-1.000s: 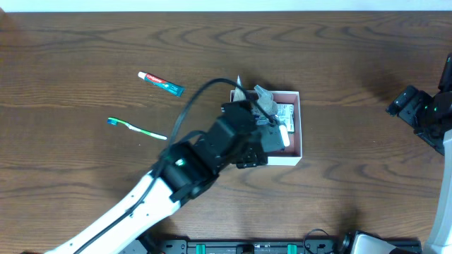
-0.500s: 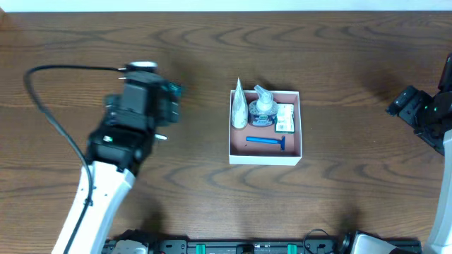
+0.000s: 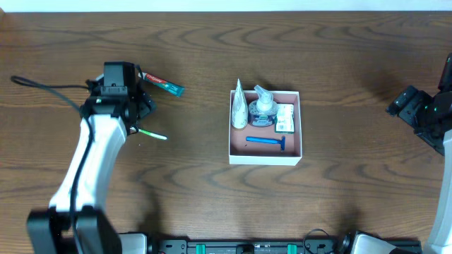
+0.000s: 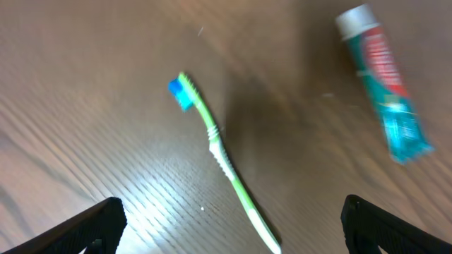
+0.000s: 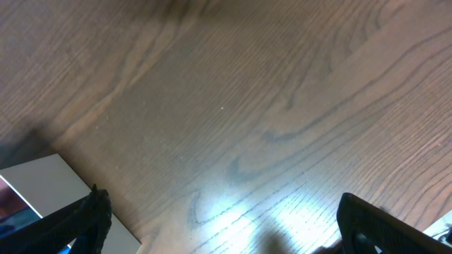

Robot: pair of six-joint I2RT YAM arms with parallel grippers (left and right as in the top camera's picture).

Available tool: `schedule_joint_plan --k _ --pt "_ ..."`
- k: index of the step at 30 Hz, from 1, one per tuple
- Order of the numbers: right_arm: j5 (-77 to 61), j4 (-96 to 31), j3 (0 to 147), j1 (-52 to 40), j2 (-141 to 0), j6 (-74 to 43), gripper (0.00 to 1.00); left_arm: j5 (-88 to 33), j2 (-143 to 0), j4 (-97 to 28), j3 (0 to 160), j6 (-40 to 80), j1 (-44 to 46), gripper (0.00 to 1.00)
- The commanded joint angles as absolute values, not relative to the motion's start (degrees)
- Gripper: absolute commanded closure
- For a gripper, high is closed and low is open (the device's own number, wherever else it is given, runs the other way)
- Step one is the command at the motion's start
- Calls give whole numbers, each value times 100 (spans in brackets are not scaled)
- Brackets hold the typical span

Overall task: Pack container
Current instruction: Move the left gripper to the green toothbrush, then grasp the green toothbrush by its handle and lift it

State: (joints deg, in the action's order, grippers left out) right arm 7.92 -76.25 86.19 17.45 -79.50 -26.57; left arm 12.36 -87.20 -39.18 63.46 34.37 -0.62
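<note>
Container (image 3: 265, 159): centre-right of table (image 3: 353, 56), open top up; holds white tube (image 3: 239, 106), pump bottle (image 3: 263, 109), green-white packet (image 3: 285, 118), blue razor (image 3: 267, 142).
Left gripper (image 4: 232, 224): fingers wide apart, above toothbrush, gripping nothing.
Toothbrush (image 4: 212, 134): green, flat on table, well left of container.
Toothpaste (image 4: 385, 92): near toothbrush, not touching.
Right gripper (image 5: 226, 219): far right, fingers apart, empty.

Blue-tipped green toothbrush (image 4: 215, 137), red-and-teal toothpaste tube (image 4: 385, 92), white container (image 3: 265, 159) pink inside, dark wood-grain table (image 3: 339, 56).
</note>
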Motion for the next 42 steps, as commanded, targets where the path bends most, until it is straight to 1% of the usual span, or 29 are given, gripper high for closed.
schedule_joint_plan --k 1,7,12,15,19,23,29,32,39,40,42 --pt "814 -7627 8689 1782 -7953 -2718 1 1059 -9209 -3959 6399 4569 -137 2" --pt "814 -7629 8689 1782 -7953 -2718 1 884 -9789 -3962 6399 5100 -163 1" --pt "814 -7629 8691 1782 -7953 -2718 1 62 -10040 -3872 6399 5135 -445 0" --pt "814 -7629 8689 1782 -7953 -2718 1 -211 -10132 -3874 6399 5107 -668 1" --pt "814 -7627 8689 1782 -7953 -2718 1 -438 -10239 -3854 6399 4842 -897 7" --pt "814 -7627 8691 1782 -7953 -2718 1 -563 -10315 -3844 6399 4637 -1007 16" --pt "814 -7627 8689 1782 -7953 -2718 1 -718 -10394 -3835 6399 4449 -1004 28" --pt "814 -7629 8691 1782 -7953 -2718 1 -897 -10464 -3898 6399 4311 -1004 29" --pt "814 -7627 8691 1782 -7953 -2718 1 -910 -10724 -4012 6399 4180 -1004 30" --pt "814 -7629 8689 1782 -7953 -2718 1 -913 -10763 -4021 6399 4150 -1004 31" --pt "814 -7627 8691 1782 -7953 -2718 1 -950 -10838 -4025 6399 4051 -1004 36"
